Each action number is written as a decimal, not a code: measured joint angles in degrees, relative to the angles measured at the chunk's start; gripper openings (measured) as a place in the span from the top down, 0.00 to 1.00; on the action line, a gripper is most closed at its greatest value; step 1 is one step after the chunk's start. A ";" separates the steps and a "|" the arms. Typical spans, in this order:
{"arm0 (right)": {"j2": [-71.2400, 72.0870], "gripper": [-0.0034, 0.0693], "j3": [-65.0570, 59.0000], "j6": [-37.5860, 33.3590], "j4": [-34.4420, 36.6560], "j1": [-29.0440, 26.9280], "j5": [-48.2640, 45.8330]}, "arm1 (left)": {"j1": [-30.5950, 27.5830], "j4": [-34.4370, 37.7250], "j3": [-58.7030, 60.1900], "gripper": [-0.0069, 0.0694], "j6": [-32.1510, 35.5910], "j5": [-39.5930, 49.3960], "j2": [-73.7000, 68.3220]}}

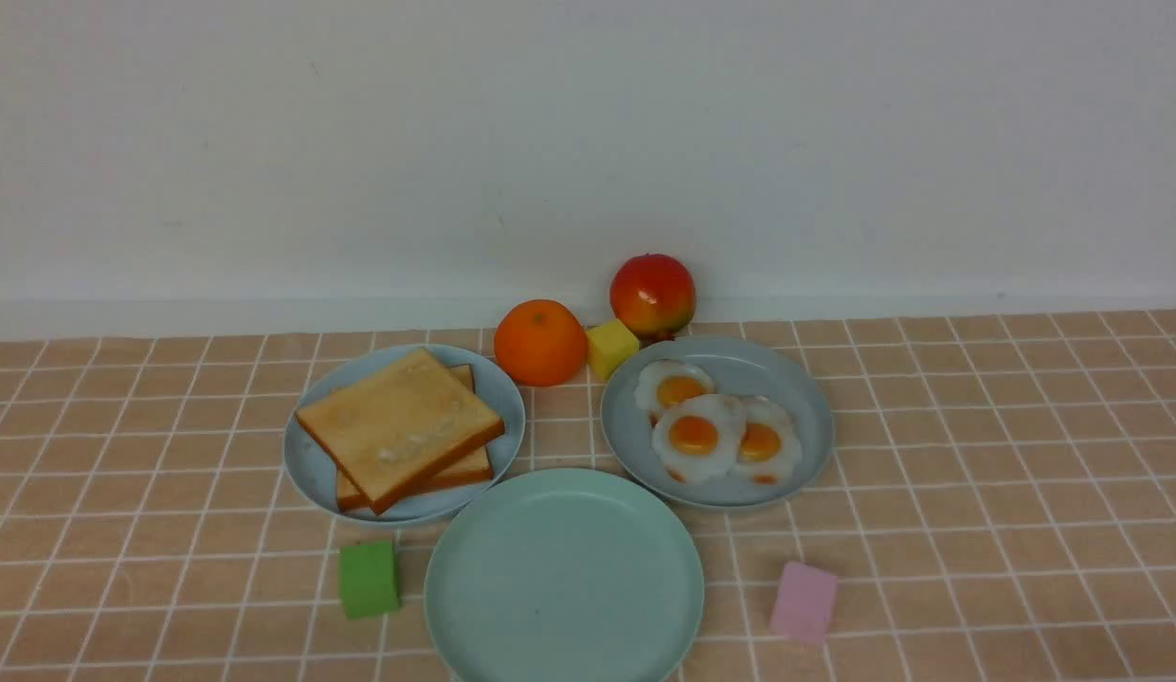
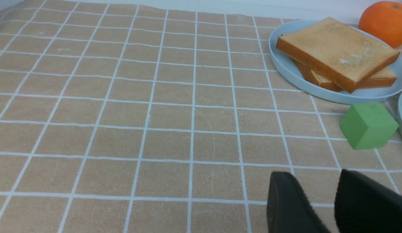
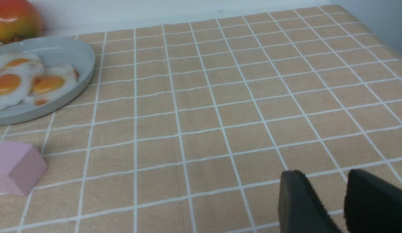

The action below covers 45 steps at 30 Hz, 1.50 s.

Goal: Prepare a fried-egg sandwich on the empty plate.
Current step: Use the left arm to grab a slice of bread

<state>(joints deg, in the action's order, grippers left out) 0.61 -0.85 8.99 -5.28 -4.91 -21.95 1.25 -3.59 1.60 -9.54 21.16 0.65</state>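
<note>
Both pairs of fingers parted and empty, clear of the food.
My left fingers [image 2: 315,175] and right fingers [image 3: 326,173] hover over bare surface [image 1: 976,474] with nothing gripped. The mint plate [image 1: 564,578] is empty. Two toast slices [image 1: 398,426] are stacked on the blue plate [image 1: 308,464] just behind-left of it, three fried eggs [image 1: 694,436] on the grey-blue plate [image 1: 805,407] just behind-right. All are well apart from my fingers.
</note>
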 joint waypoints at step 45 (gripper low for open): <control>0.00 0.62 -0.60 4.90 0.81 0.00 17.72 | 0.00 -0.41 0.14 0.60 0.00 -21.16 0.00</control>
<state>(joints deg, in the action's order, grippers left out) 0.61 -1.45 13.88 -4.47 -4.91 -4.24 1.25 -4.00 1.74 -9.54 0.00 0.65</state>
